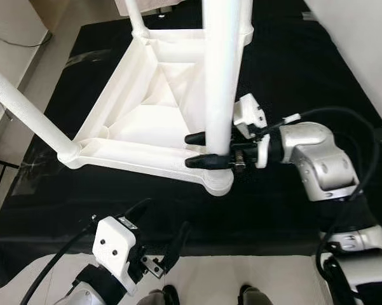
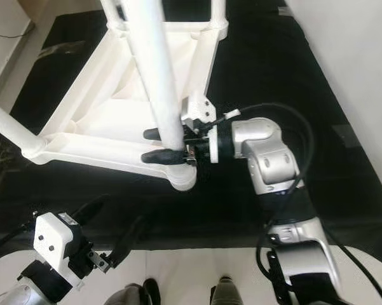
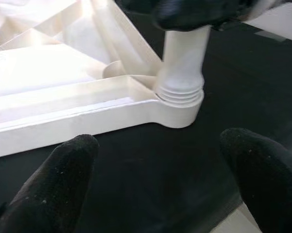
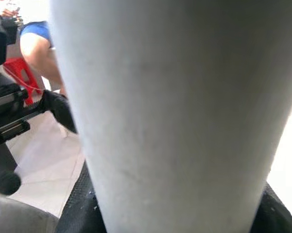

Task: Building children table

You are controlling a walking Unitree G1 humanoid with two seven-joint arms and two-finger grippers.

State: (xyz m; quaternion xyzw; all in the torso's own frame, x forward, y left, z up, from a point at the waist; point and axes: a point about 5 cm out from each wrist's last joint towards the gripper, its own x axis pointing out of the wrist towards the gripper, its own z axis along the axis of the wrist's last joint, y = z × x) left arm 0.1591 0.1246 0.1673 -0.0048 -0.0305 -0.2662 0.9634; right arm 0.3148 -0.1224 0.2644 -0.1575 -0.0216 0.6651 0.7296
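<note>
Home room: tiled floor (image 1: 216,279), black mat (image 1: 286,210)

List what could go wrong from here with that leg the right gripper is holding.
1. The right gripper clamps the white leg just above its socket; the threads are still exposed, so a skewed turn might cross-thread it.
2. The upturned tabletop lies loose on the black cloth; twisting may slide it.
3. The left gripper hangs open near the table edge, bracing nothing.
</note>
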